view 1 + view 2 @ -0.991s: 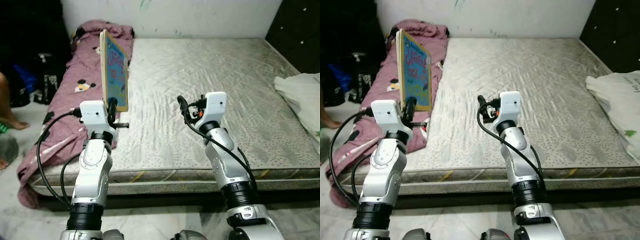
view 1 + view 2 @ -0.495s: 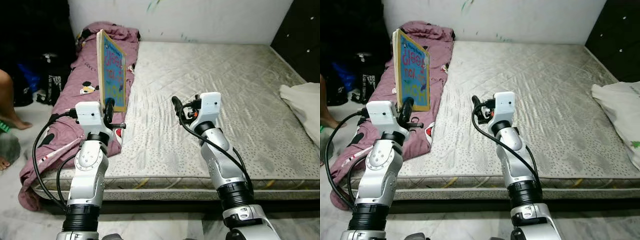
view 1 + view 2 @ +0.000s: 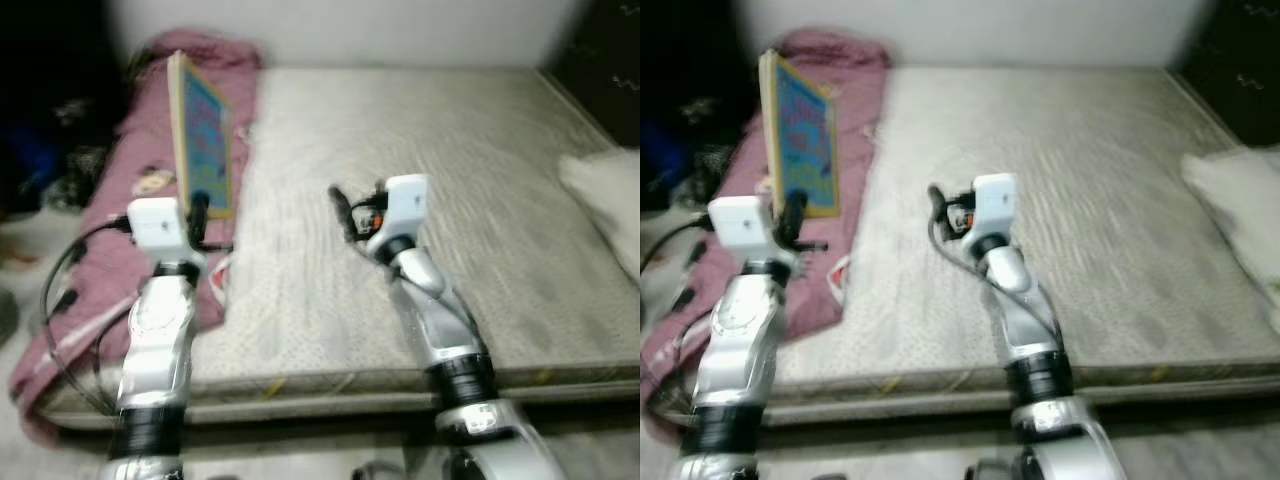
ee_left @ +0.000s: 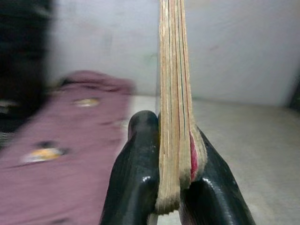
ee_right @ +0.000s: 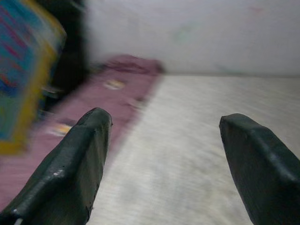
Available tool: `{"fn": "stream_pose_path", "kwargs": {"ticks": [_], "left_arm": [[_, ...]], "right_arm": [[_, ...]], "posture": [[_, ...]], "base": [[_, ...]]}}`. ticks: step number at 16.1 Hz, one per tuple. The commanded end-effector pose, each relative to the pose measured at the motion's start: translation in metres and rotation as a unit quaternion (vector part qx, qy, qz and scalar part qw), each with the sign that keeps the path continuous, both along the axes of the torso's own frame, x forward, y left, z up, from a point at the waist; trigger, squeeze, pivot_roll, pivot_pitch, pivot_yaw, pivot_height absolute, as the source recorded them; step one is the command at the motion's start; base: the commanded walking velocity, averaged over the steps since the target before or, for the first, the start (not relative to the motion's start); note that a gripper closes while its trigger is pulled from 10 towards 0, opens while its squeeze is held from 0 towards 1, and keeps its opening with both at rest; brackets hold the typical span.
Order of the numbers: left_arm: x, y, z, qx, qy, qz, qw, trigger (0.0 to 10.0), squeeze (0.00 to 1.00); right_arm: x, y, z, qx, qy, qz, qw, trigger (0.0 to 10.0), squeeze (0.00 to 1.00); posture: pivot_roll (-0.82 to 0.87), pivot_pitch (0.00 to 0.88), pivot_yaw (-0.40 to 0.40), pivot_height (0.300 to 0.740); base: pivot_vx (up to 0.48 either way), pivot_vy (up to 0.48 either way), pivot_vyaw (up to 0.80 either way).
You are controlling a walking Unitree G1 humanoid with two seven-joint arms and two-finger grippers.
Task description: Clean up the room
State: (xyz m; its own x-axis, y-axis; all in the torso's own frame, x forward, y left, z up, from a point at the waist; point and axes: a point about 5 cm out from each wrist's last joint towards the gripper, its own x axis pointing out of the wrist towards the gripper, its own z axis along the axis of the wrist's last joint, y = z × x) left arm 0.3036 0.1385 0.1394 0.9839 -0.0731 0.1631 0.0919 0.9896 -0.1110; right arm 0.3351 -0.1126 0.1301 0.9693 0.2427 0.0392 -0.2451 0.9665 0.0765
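Note:
My left gripper (image 3: 199, 208) is shut on the lower edge of a colourful picture book (image 3: 202, 135), held upright above the left side of the bed. In the left wrist view the book's page edges (image 4: 173, 117) are pinched between both black fingers (image 4: 136, 173). My right gripper (image 3: 343, 210) is raised over the bare mattress (image 3: 420, 130) with its fingers (image 5: 75, 164) spread wide and nothing between them. The book (image 5: 23, 70) also appears at the edge of the right wrist view. The frames are blurred.
A crumpled pink blanket (image 3: 110, 200) lies along the bed's left side. A white pillow or cloth (image 3: 605, 195) rests at the right edge. Dark bags (image 3: 55, 130) sit on the floor at left. A dark headboard (image 3: 610, 50) stands at back right.
The whole picture has shifted and blurred, so the camera has moved. Both arms keep their pose: the left still holds the book upright, the right stays open.

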Motion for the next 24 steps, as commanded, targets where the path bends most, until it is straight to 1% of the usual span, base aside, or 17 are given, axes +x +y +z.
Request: {"fn": "stream_pose_path", "kwargs": {"ticks": [1,2,3,4,6,7,9,10,11,12,14,16,17,18,20,21,24], "left_arm": [[0.000,0.008,0.011,0.012,-0.030,0.009,0.999,10.0,0.00],[0.000,0.008,0.011,0.012,-0.030,0.010,0.999,10.0,0.00],[0.001,0.009,0.010,0.021,-0.022,0.027,0.999,10.0,0.00],[0.001,0.008,0.007,0.023,-0.013,0.031,0.999,10.0,0.00],[0.001,0.010,0.001,0.020,0.016,0.024,0.999,10.0,0.00],[0.000,0.013,-0.003,0.035,0.035,0.025,0.998,10.0,0.00],[-0.012,0.031,-0.014,0.078,0.032,0.002,0.996,10.0,0.00],[-0.015,0.044,-0.020,0.059,0.057,0.037,0.996,10.0,0.00],[-0.018,0.047,-0.020,0.058,0.058,0.052,0.995,10.0,0.00],[-0.022,0.047,-0.016,0.069,0.043,0.064,0.995,10.0,0.00],[-0.032,0.044,-0.014,0.070,0.036,0.064,0.995,10.0,0.00],[-0.039,0.044,-0.015,0.064,0.045,0.080,0.994,10.0,0.00],[-0.044,0.039,-0.015,0.079,0.046,0.074,0.993,10.0,0.00],[-0.045,0.038,-0.015,0.089,0.043,0.071,0.993,10.0,0.00],[-0.045,0.031,-0.019,0.075,0.054,0.058,0.994,10.0,0.00],[-0.044,0.024,-0.012,0.074,0.034,0.045,0.996,10.0,0.00],[-0.038,0.018,-0.006,0.066,0.024,0.047,0.996,10.0,0.00]], "right_arm": [[0.003,0.012,0.008,0.009,-0.011,0.012,1.000,10.0,0.00],[0.003,0.012,0.008,0.009,-0.011,0.012,1.000,10.0,0.00],[0.003,0.012,0.007,0.008,-0.011,0.011,1.000,10.0,0.00],[0.003,0.011,0.007,0.007,-0.011,0.011,1.000,10.0,0.00],[0.005,0.009,0.006,0.006,-0.011,0.009,1.000,10.0,0.00],[0.005,0.008,0.006,0.007,-0.011,0.008,1.000,10.0,0.00],[0.004,-0.001,0.008,0.016,-0.016,-0.006,1.000,10.0,0.00],[0.001,-0.007,0.006,0.015,-0.016,-0.017,1.000,10.0,0.00],[-0.001,-0.012,0.004,0.014,-0.014,-0.028,0.999,10.0,0.00],[-0.005,-0.020,0.001,0.013,-0.010,-0.041,0.999,10.0,0.00],[-0.016,-0.030,-0.008,0.010,0.009,-0.058,0.998,10.0,0.00],[-0.019,-0.030,-0.009,0.009,0.010,-0.056,0.998,10.0,0.00],[-0.019,-0.029,-0.008,0.009,0.012,-0.054,0.998,10.0,0.00],[-0.019,-0.028,-0.008,0.009,0.012,-0.053,0.998,10.0,0.00],[-0.019,-0.024,-0.007,0.009,0.012,-0.050,0.999,10.0,0.00],[-0.019,-0.023,-0.006,0.008,0.011,-0.049,0.999,10.0,0.00],[-0.019,-0.022,-0.005,0.007,0.013,-0.048,0.999,10.0,0.00]], "posture": [[-0.07,0.000,-0.019,0.740],[-0.07,0.000,-0.019,0.740],[-0.07,0.000,-0.019,0.740],[-0.07,0.000,-0.021,0.740],[-0.06,0.000,-0.024,0.740],[-0.05,0.000,-0.027,0.740],[-0.03,0.000,-0.016,0.740],[-0.03,0.000,-0.012,0.740],[-0.03,0.000,-0.016,0.740],[-0.03,0.000,-0.035,0.740],[-0.02,0.000,-0.056,0.740],[-0.03,0.000,-0.052,0.740],[-0.03,0.000,-0.049,0.740],[-0.03,0.000,-0.045,0.740],[-0.04,0.000,-0.036,0.740],[-0.05,0.000,-0.032,0.740],[-0.06,0.000,-0.034,0.740]], "base": [[0.285,0.000,0.00],[0.285,0.000,0.00],[0.000,0.000,0.00],[0.000,0.000,0.00],[0.000,0.000,0.00],[0.000,0.000,0.00],[0.000,0.000,0.00],[0.000,0.000,0.00],[0.000,0.000,0.00],[0.000,0.000,0.00],[0.000,0.000,0.00],[0.000,0.000,0.00],[0.000,0.000,0.00],[0.000,0.000,0.00],[0.000,0.000,0.00],[0.000,0.000,0.00],[0.000,0.000,-0.44]]}}
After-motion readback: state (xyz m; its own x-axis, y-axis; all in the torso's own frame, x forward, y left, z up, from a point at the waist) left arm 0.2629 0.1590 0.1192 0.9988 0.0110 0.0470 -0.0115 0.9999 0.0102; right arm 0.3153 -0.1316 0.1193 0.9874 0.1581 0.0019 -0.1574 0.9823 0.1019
